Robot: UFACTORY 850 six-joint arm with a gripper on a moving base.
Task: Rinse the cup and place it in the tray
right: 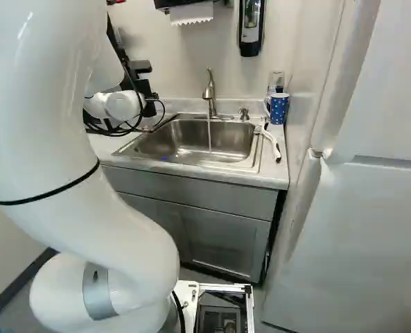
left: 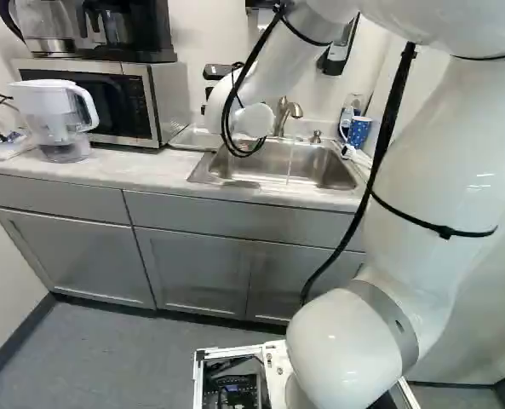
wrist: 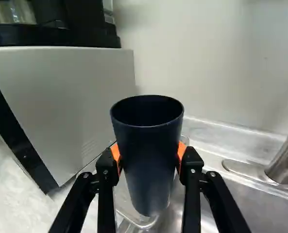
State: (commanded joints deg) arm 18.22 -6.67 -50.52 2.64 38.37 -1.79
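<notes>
In the right base view, black parts of my gripper [right: 144, 87] show beyond the white wrist; its fingertips are hidden. The wrist view has the gripper [wrist: 148, 158] shut on a dark blue cup [wrist: 148, 165], an orange pad on either side. The cup is upright, mouth up, and looks empty inside as far as I can see. Behind and below it lies the tray [wrist: 123, 199], partly covered by the cup; in the left base view the tray [left: 190, 140] lies between microwave and sink. A thin stream of water falls from the faucet [right: 209, 94] into the sink [right: 184, 142].
The microwave [left: 141, 98] stands left of the tray, with a coffee maker [left: 124, 30] on top. A white water pitcher [left: 58, 115] is in front of it. Right of the sink are a dotted blue mug [right: 279, 109] and a white-handled brush [right: 272, 144].
</notes>
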